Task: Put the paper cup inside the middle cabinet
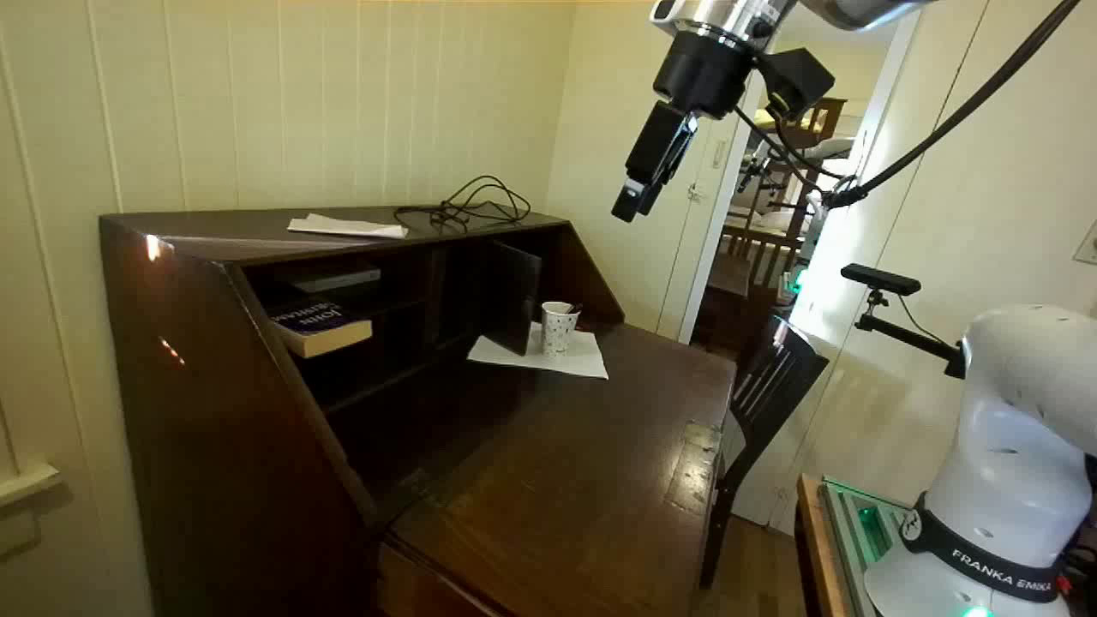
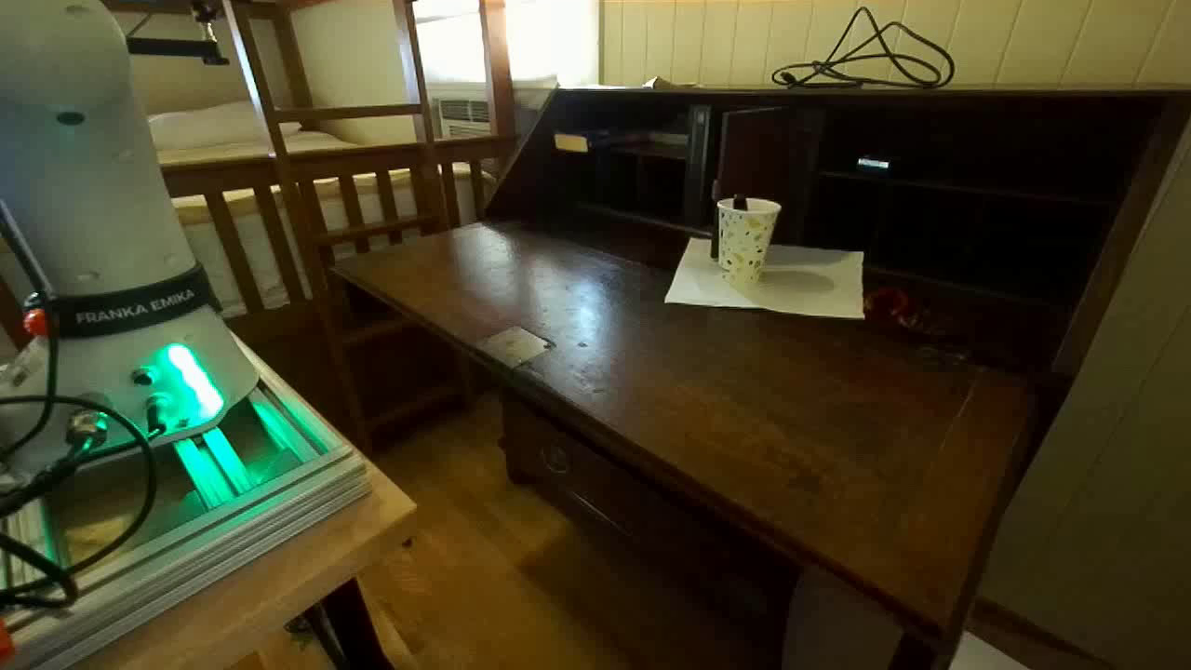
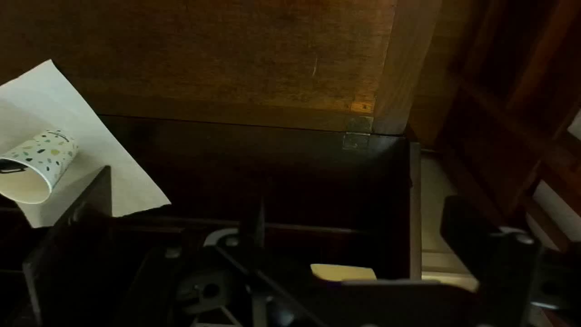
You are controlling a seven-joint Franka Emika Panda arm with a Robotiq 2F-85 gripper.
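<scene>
The paper cup (image 1: pixel 559 332) is white with speckles and stands upright with a dark object in it. It also shows in an exterior view (image 2: pixel 749 244) and at the left of the wrist view (image 3: pixel 47 154). It stands on a white paper sheet (image 1: pixel 578 364) beside the open door (image 1: pixel 514 300) of the middle cabinet (image 1: pixel 465 291). The cabinet is a dark, narrow cubby; its inside is too dark to make out. My gripper (image 1: pixel 632 201) hangs high above the desk, away from the cup. In the wrist view its fingers (image 3: pixel 356 218) are wide apart with nothing between them.
A book (image 1: pixel 326 330) sticks out of the left cubby. A black cable (image 1: pixel 480 206) and folded paper (image 1: pixel 347 226) lie on the desk's top. A chair (image 1: pixel 771 386) stands by the desk (image 1: pixel 548 471). A red object (image 2: pixel 889 305) lies right of the sheet.
</scene>
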